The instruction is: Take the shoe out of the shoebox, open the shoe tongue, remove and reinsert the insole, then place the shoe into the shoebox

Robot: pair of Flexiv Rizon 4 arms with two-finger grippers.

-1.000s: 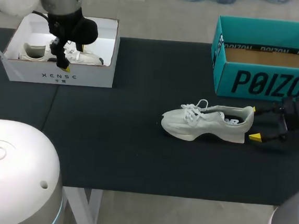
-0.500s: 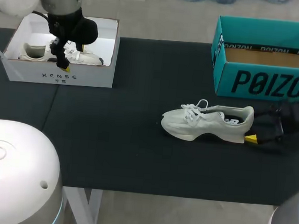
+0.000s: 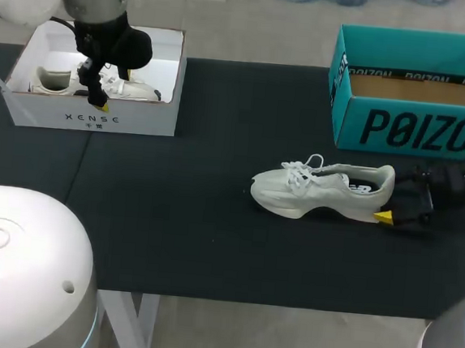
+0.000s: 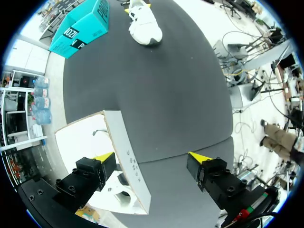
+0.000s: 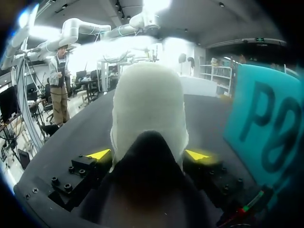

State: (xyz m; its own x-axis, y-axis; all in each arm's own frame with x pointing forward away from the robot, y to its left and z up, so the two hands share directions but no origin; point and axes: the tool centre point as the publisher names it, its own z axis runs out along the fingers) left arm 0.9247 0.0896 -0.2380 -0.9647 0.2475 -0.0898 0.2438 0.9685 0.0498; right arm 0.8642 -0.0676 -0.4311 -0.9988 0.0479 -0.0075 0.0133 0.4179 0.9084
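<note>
One step is done: teal shoebox [image 3: 416, 129] is emptied, shoe [image 3: 321, 190] is laid at its 7 o'clock. Tongue, insole and return are left. Right gripper [image 5: 147, 155] is set at the heel, grasp cannot be told. Left gripper [image 4: 152, 156] is released.

On the table [image 3: 211, 237], the shoe [image 3: 321, 190] is laid on its sole right of centre, toe toward the frame's left, heel toward the right. The shoebox [image 3: 417, 117] is set behind it at upper right, open side up, apart from the shoe. A second box [image 3: 91, 117] is placed at upper left, well apart from both; another shoe [image 3: 53, 81] is seen inside it. The left gripper [image 3: 101, 97] is held over that box's front wall. In the left wrist view the wall is found between the spread fingers [image 4: 102, 159], untouched, one finger over the box, one over the table. The right gripper [image 3: 389, 196] is positioned at the shoe's heel, near the right edge, in front of the shoebox.
</note>
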